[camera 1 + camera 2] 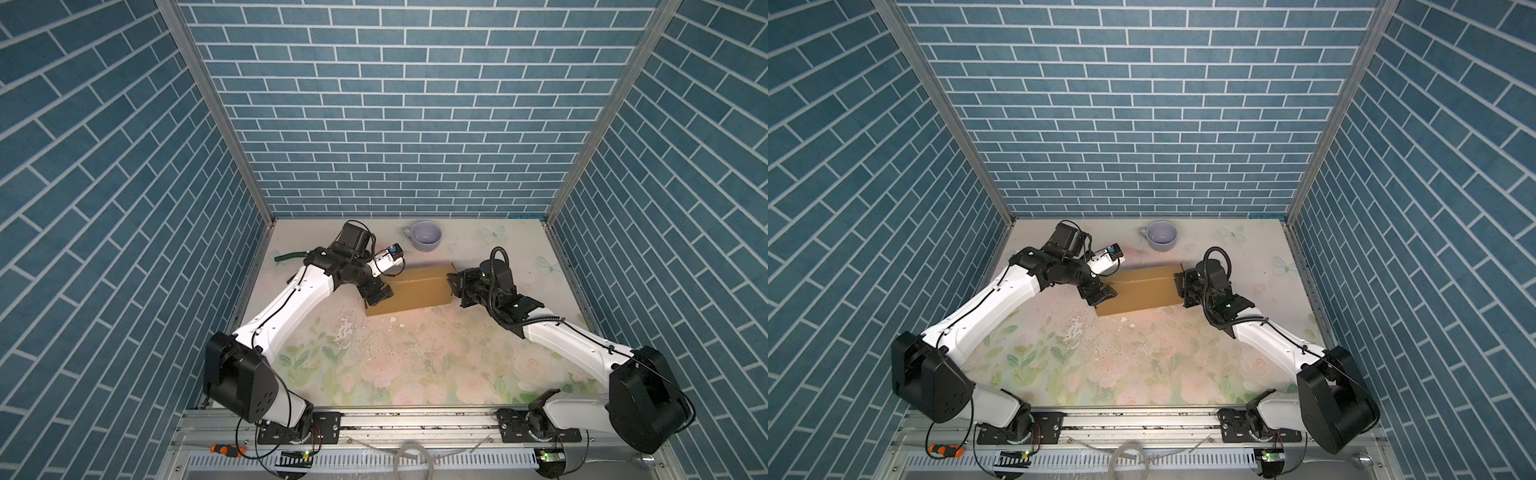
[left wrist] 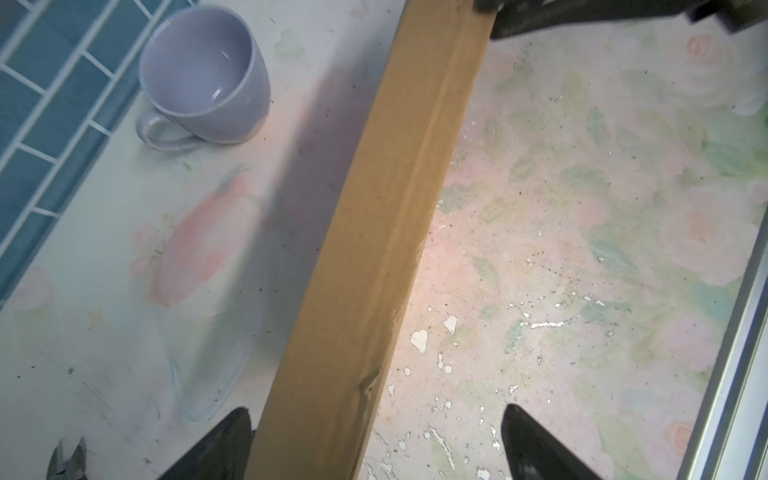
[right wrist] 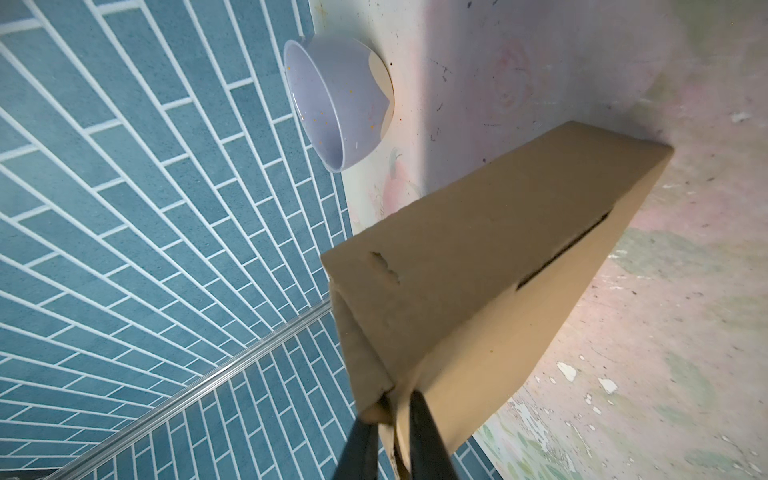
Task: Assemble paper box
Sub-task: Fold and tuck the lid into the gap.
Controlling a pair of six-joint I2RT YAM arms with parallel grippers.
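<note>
Toward the back of the table (image 1: 415, 365), the paper box (image 1: 409, 291) rests, the right gripper (image 3: 392, 405) pinching a flap at one end, probably to steady it, while the left gripper (image 2: 376, 419) stands spread wide astride the other end.

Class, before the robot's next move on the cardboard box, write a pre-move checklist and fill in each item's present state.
1. Grip of the right hand on the paper box: ok, its fingers pinch the cardboard at one end.
2. The left hand is open: ok, its fingers are spread wide across the other end and are not clamping.
3. Flaps fully tucked: cannot tell. The top looks closed, and one slot shows on a face.
4. The cup is out of the way: ok, it stands upright and apart from the box, toward the back wall.
5. Box lying flat on the table: cannot tell.
</note>
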